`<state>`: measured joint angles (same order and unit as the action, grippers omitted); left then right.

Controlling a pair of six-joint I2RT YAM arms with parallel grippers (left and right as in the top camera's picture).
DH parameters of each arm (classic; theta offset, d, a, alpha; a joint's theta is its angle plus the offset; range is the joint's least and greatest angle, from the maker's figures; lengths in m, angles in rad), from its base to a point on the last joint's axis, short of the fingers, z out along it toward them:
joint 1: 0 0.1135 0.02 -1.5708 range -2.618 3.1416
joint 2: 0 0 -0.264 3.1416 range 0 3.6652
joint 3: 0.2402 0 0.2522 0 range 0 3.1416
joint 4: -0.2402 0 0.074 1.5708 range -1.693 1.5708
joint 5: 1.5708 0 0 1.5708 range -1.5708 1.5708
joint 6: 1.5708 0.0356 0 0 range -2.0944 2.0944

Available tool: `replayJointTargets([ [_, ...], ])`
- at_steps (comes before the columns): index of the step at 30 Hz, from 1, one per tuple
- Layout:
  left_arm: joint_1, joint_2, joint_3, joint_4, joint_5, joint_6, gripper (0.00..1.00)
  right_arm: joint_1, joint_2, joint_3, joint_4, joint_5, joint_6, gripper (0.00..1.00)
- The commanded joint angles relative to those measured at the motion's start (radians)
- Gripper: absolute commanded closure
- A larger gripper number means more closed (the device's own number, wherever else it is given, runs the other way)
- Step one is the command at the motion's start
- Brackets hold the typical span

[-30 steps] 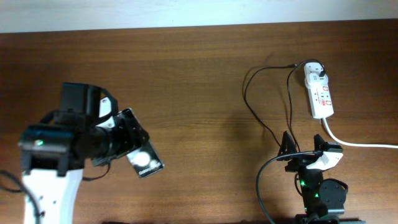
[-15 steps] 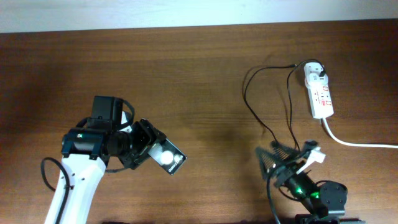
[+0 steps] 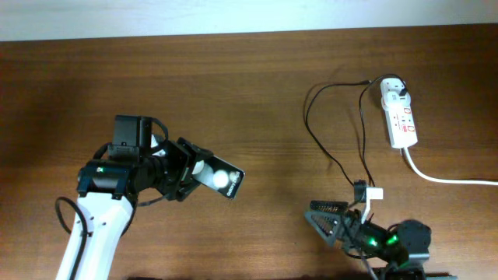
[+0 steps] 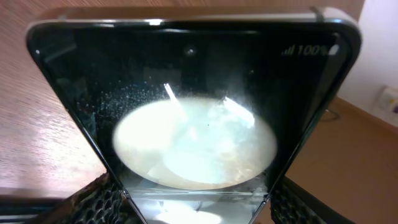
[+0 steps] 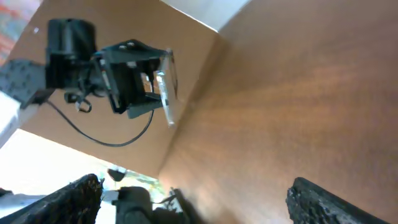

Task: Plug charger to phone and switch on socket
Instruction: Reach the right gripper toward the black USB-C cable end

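The phone (image 3: 222, 178), a black glossy slab with a white round reflection, is held off the table, tilted, in my left gripper (image 3: 192, 173), which is shut on its near end. In the left wrist view the phone (image 4: 193, 93) fills the frame between the fingers (image 4: 93, 202). The charger cable (image 3: 315, 136) loops from the white adapter (image 3: 397, 89) toward my right arm; its tip is hidden near the arm. The socket (image 3: 401, 118) lies at the far right. My right gripper (image 3: 313, 214) points left, open and empty. Its wrist view shows the phone (image 5: 165, 84) edge-on.
A thick white cord (image 3: 451, 180) runs from the socket to the right edge. The left arm's base (image 3: 85, 225) stands at the front left. The cable loops lie on the brown table (image 3: 257, 93) between the socket and the right arm.
My left gripper has carried the phone to the right and tilted it up. My right gripper has swung round from facing the back to pointing left, and sits nearer the table's front.
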<state>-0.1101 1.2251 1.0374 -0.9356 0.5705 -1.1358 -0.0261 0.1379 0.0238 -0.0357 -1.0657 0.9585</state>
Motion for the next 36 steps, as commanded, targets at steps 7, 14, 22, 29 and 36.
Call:
replayJointTargets([
  [7, 0.000, -0.007, -0.001, 0.009, 0.122, -0.058, 0.42, 0.303, 0.517, 0.380, 0.006, 0.246, -0.169, 0.01],
  [14, 0.000, -0.007, -0.001, 0.011, 0.138, -0.057, 0.43, 0.705, 0.819, 0.465, 0.211, 0.753, -0.200, 0.00],
  [22, 0.000, -0.007, -0.001, 0.011, 0.159, -0.056, 0.42, 0.774, 1.083, 0.465, 0.559, 0.745, -0.157, 0.30],
  [29, 0.000, -0.007, -0.001, -0.006, 0.159, -0.018, 0.41, 0.799, 1.097, 0.465, 0.613, 0.733, -0.115, 0.65],
  [36, 0.000, -0.007, -0.001, -0.011, 0.160, -0.019, 0.40, 0.799, 1.097, 0.465, 0.623, 0.673, -0.100, 0.76],
])
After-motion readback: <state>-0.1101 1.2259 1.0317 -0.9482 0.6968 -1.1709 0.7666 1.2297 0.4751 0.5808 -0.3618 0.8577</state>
